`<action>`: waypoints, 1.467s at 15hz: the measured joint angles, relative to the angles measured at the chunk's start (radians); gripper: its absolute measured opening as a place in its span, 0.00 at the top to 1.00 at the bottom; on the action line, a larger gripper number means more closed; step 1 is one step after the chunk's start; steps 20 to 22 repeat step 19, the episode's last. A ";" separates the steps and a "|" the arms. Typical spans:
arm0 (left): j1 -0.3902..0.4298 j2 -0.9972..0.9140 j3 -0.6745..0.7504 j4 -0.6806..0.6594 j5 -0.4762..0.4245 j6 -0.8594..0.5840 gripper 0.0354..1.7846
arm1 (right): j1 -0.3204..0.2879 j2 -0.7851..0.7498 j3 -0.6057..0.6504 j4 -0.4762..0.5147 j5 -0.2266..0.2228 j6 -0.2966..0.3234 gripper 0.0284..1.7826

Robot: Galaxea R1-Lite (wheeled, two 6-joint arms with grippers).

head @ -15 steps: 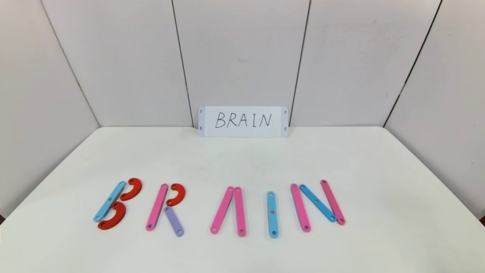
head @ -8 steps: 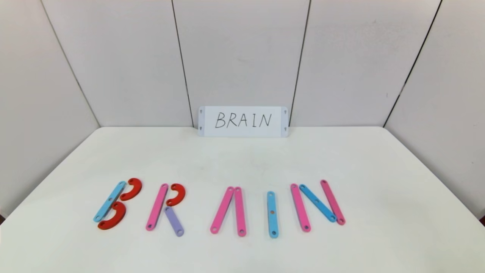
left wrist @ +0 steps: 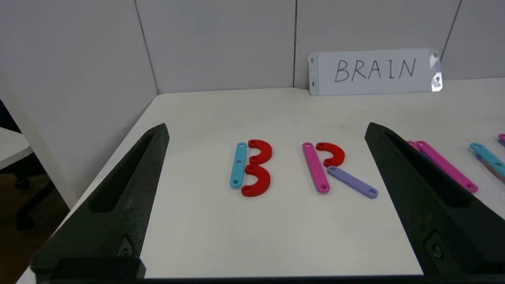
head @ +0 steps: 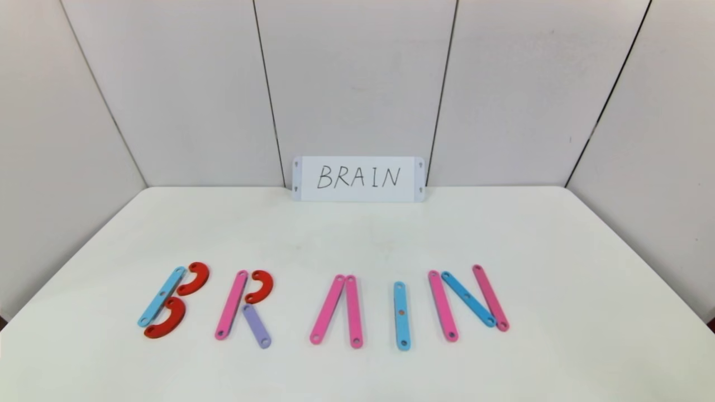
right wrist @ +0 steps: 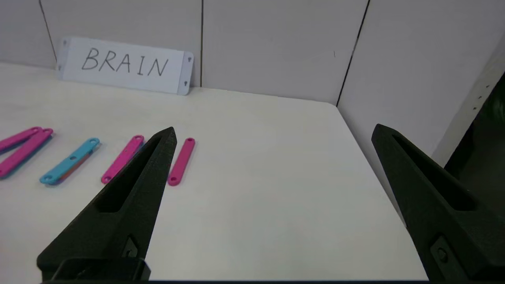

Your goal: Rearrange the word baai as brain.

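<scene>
Letters spelling brain (head: 324, 307) lie on the counter (head: 357, 234).
Left gripper (left wrist: 266, 132) and right gripper (right wrist: 272, 136) hang wide apart, holding nothing.

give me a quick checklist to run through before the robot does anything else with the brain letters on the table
1. Five letters laid out matching the white card: ok.
2. B, blue strip with two red curves touching it: ok.
3. R, pink strip, red curve, lilac strip as leg: ok.
4. A, two pink strips meeting at the top, no crossbar: not ok.
5. N, blue diagonal between two pink strips: ok.
6. Left gripper and right gripper open, holding nothing, back from the letters: ok.
</scene>
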 joint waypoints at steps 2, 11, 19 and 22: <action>0.000 0.000 0.087 -0.030 0.002 0.017 0.02 | 0.000 -0.005 0.073 -0.044 0.007 -0.008 0.03; 0.000 -0.001 0.177 0.025 -0.016 0.039 0.02 | 0.002 -0.007 0.102 0.091 -0.013 0.071 0.03; 0.000 -0.002 0.177 0.024 -0.016 -0.008 0.02 | 0.002 -0.007 0.102 0.091 -0.022 0.079 0.03; 0.000 -0.002 0.177 0.024 -0.016 -0.008 0.02 | 0.002 -0.007 0.102 0.091 -0.022 0.079 0.03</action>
